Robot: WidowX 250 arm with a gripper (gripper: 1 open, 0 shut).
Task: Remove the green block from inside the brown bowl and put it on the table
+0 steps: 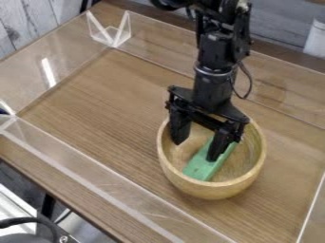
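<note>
A black robot arm (219, 43) reaches straight down into the brown wooden bowl (181, 173) on a wood-grain worktop (102, 104), its fingers (223, 142) spread wide apart and empty. The gripper (203, 136) hangs with its left finger over the empty part of the bowl and its right finger over the green block (203, 167), which lies flat on the floor of the bowl, its near end pointing toward the front rim and its far end hidden behind the fingers. The wide spread looks deliberate: the block is a slim bar, and open fingers brought astride its narrow width would give the best chance of a clean pinch without nudging it against the bowl's curved wall.

Whether the fingertips already touch the block or the bowl floor cannot be told from this angle; they appear to be low inside the rim, just above or beside the bar. The block is not yet held, so the task stands at its first stage, with the lift out and the setting down on the worktop both to come.

The bowl sits toward the near right of the worktop, close to the low clear acrylic wall (76, 171) that fences the surface. Open wood lies to its left, a likely landing place. The thick rim is the plain hazard: a block lifted askew could catch on it and drop back in.
</note>
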